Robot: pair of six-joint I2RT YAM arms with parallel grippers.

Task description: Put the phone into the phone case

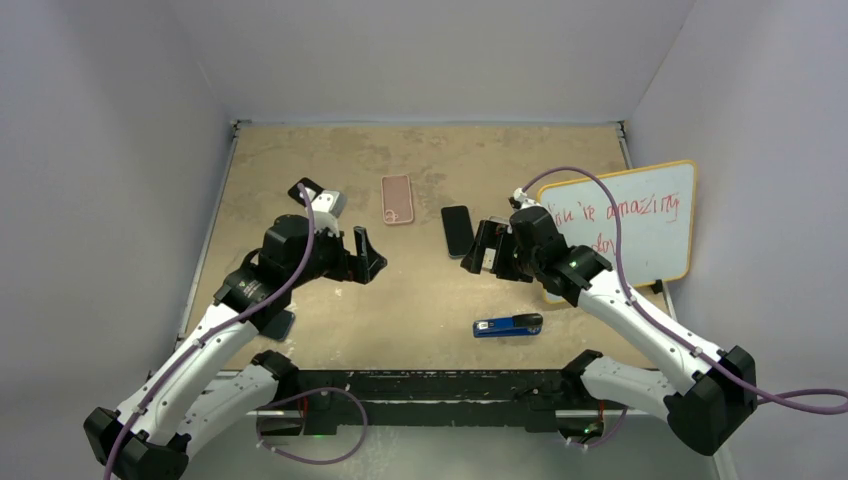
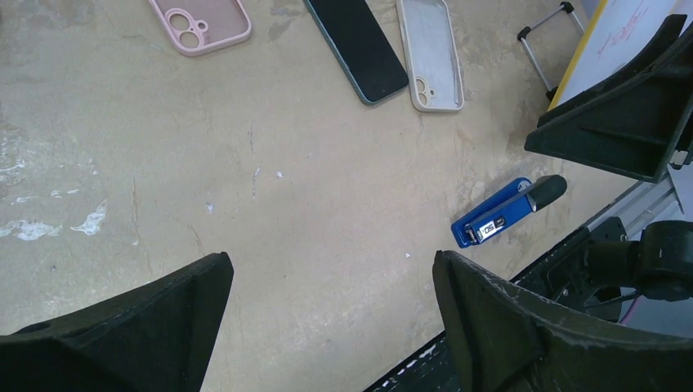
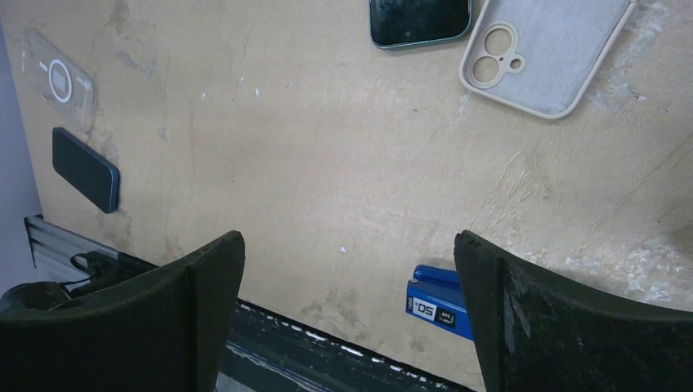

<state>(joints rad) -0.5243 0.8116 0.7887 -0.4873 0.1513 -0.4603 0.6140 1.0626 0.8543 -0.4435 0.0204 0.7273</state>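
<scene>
The phone (image 1: 457, 230) lies flat mid-table, just beside a pale grey phone case (image 2: 431, 53). Nearest me is a blue stapler (image 1: 508, 325). Beyond it, the left gripper (image 1: 365, 258) and right gripper (image 1: 480, 247) hang with jaws spread wide and empty. Farthest back lies a pink phone case (image 1: 397, 199).

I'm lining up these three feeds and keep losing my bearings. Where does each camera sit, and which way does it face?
Top external: above and behind the bases, looking down on the table; both arms show, left gripper and right gripper open.
Left wrist: on the left arm, angled down and rightward at the phone and grey case; own gripper frames the bottom, right gripper upper right.
Right wrist: on the right arm, looking down toward the table's near edge; own gripper below.
Shared: both wrist views hold phone, grey case, blue stapler.
</scene>
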